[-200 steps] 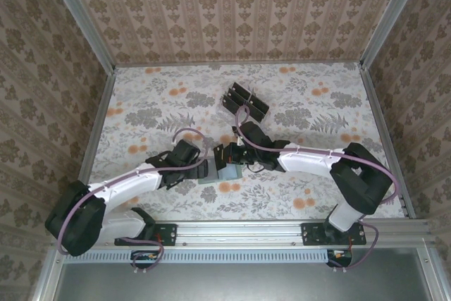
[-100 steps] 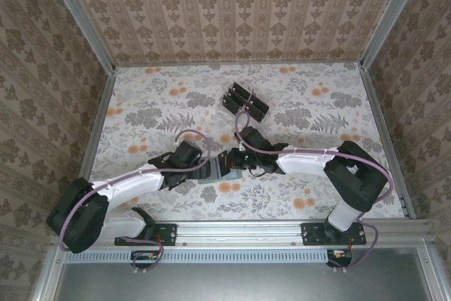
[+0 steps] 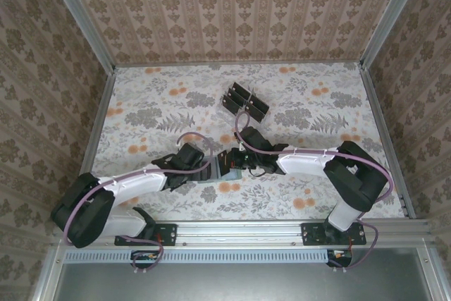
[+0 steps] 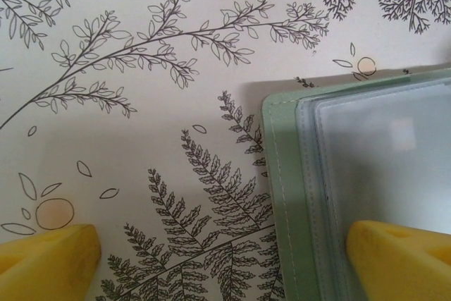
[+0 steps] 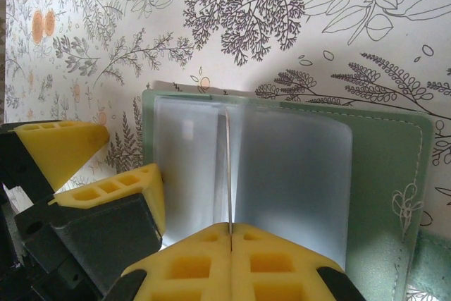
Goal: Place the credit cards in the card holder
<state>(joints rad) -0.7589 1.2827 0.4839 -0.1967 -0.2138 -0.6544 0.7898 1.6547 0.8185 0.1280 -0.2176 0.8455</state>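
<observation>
Lying open on the bench [image 3: 141, 103], the card holder [image 5: 384, 174] shows empty-looking clear pockets. One credit card [image 5: 229, 160] stands edge-on over them, pinched in the right fingers [image 5: 190, 262], not yet in. The left fingers [image 4: 402, 255] spread wide at the holder's corner, and more wait in the rack [image 3: 245, 102].

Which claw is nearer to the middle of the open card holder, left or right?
Right. The right claw is shut over the card holder's middle; the open left claw straddles its side edge, one finger on the table.
</observation>
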